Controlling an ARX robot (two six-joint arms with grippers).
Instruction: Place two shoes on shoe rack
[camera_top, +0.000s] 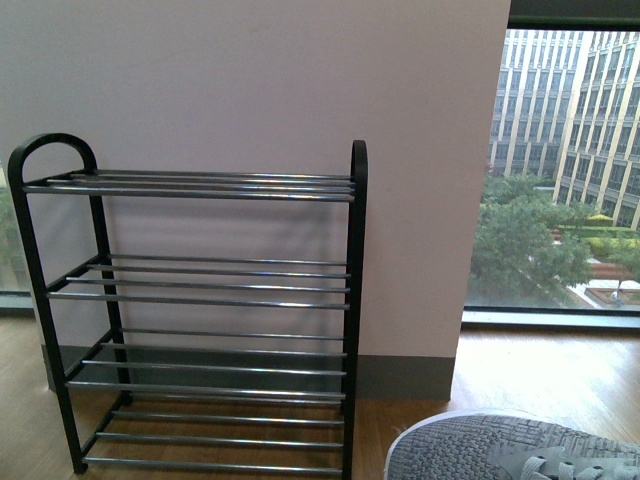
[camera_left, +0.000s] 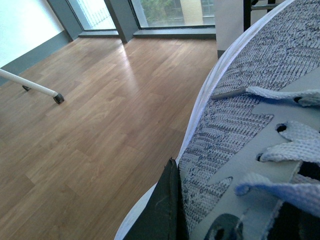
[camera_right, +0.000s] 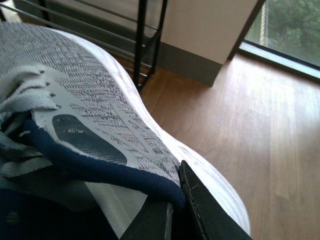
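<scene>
The shoe rack (camera_top: 357, 300), black frame with chrome bar shelves, stands against the pale wall; all its tiers are bare. A grey knit sneaker's toe (camera_top: 500, 445) shows at the lower right of the front view, right of the rack's foot. My left gripper (camera_left: 180, 192) is shut on a grey sneaker (camera_left: 240, 115) at its side; one black finger (camera_left: 162, 210) presses the knit. My right gripper (camera_right: 175, 202) is shut on the dark collar of a grey sneaker (camera_right: 95, 95), near the rack's post (camera_right: 142, 45). The pale blue slides are out of view.
Wood floor (camera_top: 560, 375) runs right of the rack to a floor-length window (camera_top: 570, 170). A grey baseboard (camera_top: 410, 375) runs along the wall. A white leg with a caster (camera_left: 35, 87) stands on the floor in the left wrist view.
</scene>
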